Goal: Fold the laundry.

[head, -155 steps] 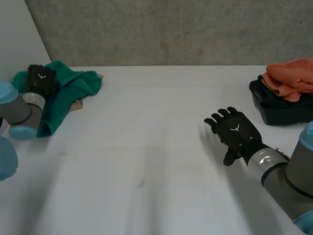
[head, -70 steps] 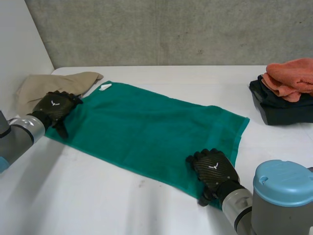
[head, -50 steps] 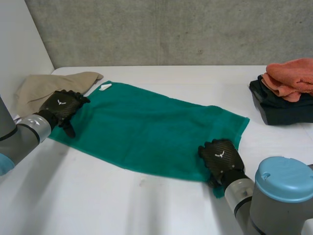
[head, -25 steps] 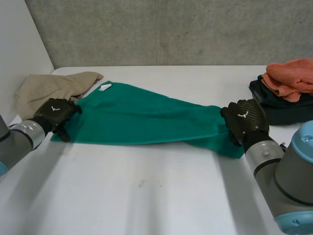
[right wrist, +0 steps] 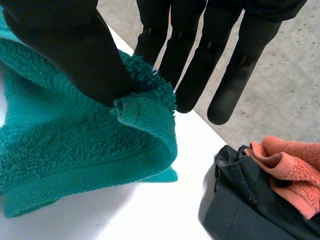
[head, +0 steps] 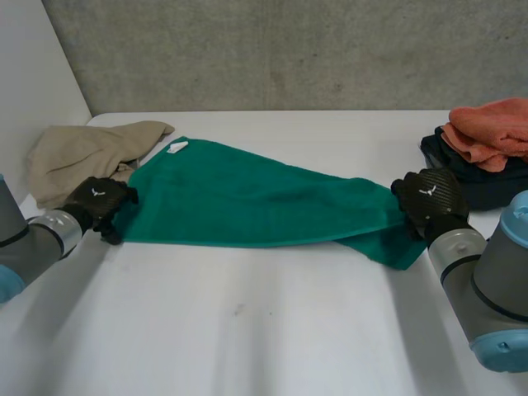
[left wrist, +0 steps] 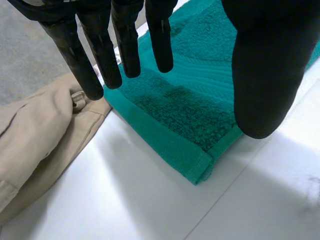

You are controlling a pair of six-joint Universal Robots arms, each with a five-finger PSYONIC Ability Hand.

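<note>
Head camera high over the table point(head: 247, 330), wrist cameras close above opposite ends of the towel point(head: 247, 202)

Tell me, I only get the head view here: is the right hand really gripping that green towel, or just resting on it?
Observer: Gripping. In its wrist view the right hand pinches a corner of the green towel between thumb and fingers.
Operator: And the left one?
Observer: The left hand is open, fingers straight above the towel's other end, which lies in two layers on the table.
Operator: Anything close to it?
Observer: A beige garment lies beside its fingertips, next to the towel's edge.
</note>
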